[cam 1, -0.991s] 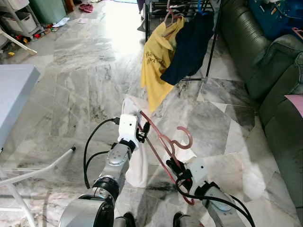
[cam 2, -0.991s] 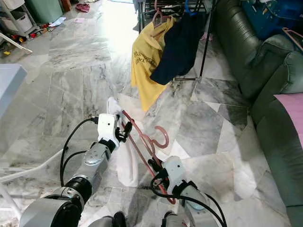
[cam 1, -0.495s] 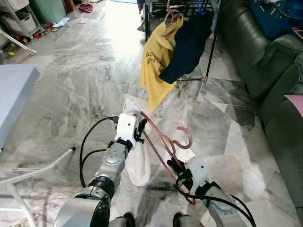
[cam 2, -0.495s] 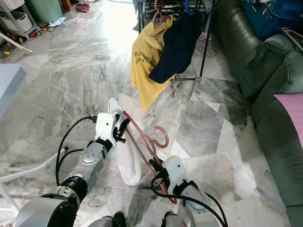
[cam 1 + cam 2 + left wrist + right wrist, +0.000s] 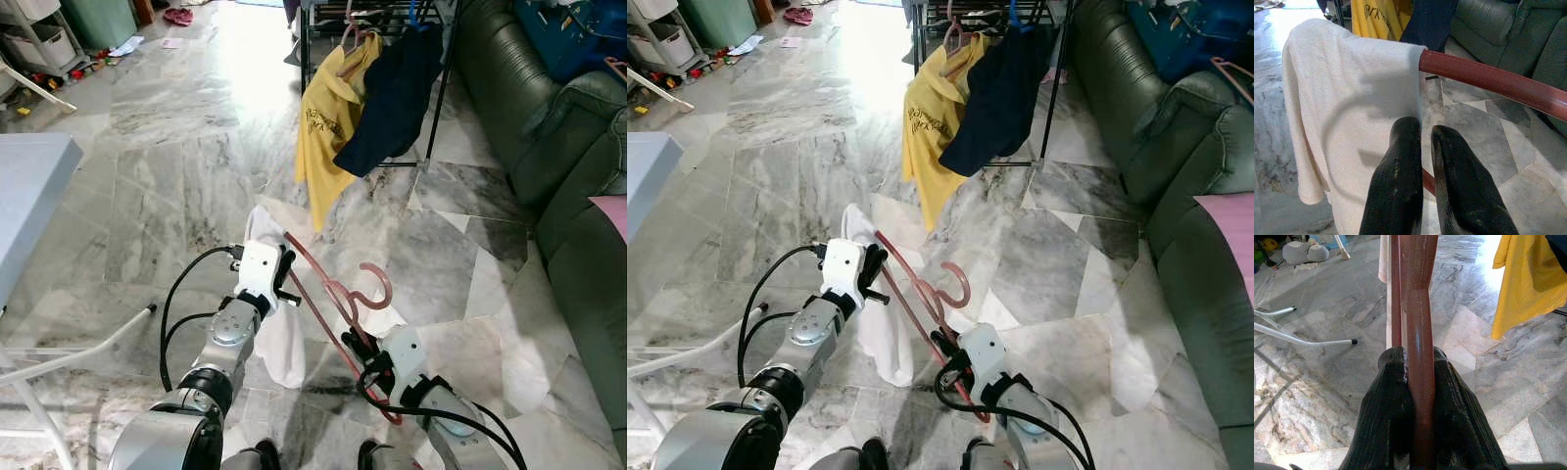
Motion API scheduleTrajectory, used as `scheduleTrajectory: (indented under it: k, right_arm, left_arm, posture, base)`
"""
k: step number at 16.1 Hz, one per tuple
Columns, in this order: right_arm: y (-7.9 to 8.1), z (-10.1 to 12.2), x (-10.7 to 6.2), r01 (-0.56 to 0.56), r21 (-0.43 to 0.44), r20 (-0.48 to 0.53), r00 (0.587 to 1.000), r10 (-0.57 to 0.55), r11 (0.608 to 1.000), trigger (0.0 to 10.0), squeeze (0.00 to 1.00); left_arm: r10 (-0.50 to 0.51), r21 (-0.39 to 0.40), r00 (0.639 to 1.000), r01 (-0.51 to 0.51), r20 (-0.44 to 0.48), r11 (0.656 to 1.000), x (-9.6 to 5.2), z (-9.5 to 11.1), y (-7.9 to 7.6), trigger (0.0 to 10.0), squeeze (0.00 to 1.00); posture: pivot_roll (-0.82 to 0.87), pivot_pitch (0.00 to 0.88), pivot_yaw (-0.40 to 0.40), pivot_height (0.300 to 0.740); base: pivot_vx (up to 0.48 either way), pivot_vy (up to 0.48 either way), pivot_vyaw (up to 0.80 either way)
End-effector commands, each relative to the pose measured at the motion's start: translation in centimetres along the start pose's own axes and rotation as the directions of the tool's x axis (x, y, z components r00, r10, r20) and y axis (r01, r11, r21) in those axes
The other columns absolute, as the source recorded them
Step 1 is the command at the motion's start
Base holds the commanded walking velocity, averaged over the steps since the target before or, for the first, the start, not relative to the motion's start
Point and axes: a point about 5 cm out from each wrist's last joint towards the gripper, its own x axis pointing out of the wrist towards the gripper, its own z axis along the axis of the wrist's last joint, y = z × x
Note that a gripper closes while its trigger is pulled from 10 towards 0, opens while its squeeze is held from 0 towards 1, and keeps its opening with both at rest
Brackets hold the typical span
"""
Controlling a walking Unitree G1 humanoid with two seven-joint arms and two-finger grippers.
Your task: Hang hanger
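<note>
A reddish-brown hanger (image 5: 328,294) slants across in front of me above the marble floor, its hook (image 5: 380,284) pointing right. A white garment (image 5: 279,338) hangs from its far end. My right gripper (image 5: 362,354) is shut on the hanger's near end, and the bar runs between the fingers (image 5: 1396,382) in the right wrist view. My left gripper (image 5: 286,277) is at the far end, its fingers (image 5: 1400,171) nearly shut with nothing between them, in front of the edge of the white garment (image 5: 1342,112), just under the hanger bar (image 5: 1488,81).
Ahead stands a black clothes rack (image 5: 446,78) holding a yellow shirt (image 5: 328,117) and a navy garment (image 5: 392,88). A dark green sofa (image 5: 549,127) lines the right side. A grey table (image 5: 29,186) and a white metal leg (image 5: 88,343) are on my left.
My left gripper, the white garment and the hanger's far end have drifted slightly left and toward me. The right gripper keeps its hold on the hanger.
</note>
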Motion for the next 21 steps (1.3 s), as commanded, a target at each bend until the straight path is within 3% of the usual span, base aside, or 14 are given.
scheduleTrajectory:
  k: [1, 11, 15, 19, 21]
  right_arm:
    - [0.4, 0.6, 0.2, -0.015, -0.01, 0.03, 0.999, 0.015, 1.0, 10.0, 0.0]
    - [0.3, 0.7, 0.2, -0.005, -0.01, 0.026, 1.0, 0.005, 1.0, 10.0, 0.0]
    - [0.0, 0.4, 0.1, 0.036, -0.028, 0.014, 0.999, -0.036, 0.999, 10.0, 0.0]
    - [-0.8, 0.2, 0.2, 0.09, -0.044, -0.001, 0.996, -0.09, 0.995, 10.0, 0.0]
    - [-1.0, 0.4, 0.5, 0.095, -0.05, 0.0, 0.995, -0.095, 0.994, 10.0, 0.0]
  left_arm:
    - [-0.008, 0.0, 0.999, 0.008, -0.035, 1.0, -0.4, -0.8, -0.2, 0.0, 0.0]
    - [0.038, 0.043, 0.999, -0.036, -0.034, 0.998, -0.5, -0.6, 1.0, 0.0, 0.0]
    - [0.054, 0.087, 0.998, -0.056, 0.026, 0.995, -0.7, -0.1, 1.5, 0.0, 0.0]
    - [-0.076, 0.102, 0.99, 0.064, 0.121, 0.993, -1.4, 0.1, -0.3, 0.0, 0.0]
    - [-0.152, 0.123, 0.981, 0.137, 0.12, 0.983, -1.5, -0.2, -1.4, 0.0, 0.0]
  posture:
    - [-0.21, 0.163, 0.055, 0.74]
    - [-0.21, 0.162, 0.062, 0.74]
    - [-0.21, 0.163, 0.064, 0.74]
    - [-0.2, 0.161, 0.061, 0.74]
    - [-0.19, 0.159, 0.059, 0.74]
  base:
    - [0.0, 0.0, 0.0]
    - [0.0, 0.0, 0.0]
    - [0.0, 0.0, 0.0]
    - [0.0, 0.0, 0.0]
    - [0.0, 0.0, 0.0]
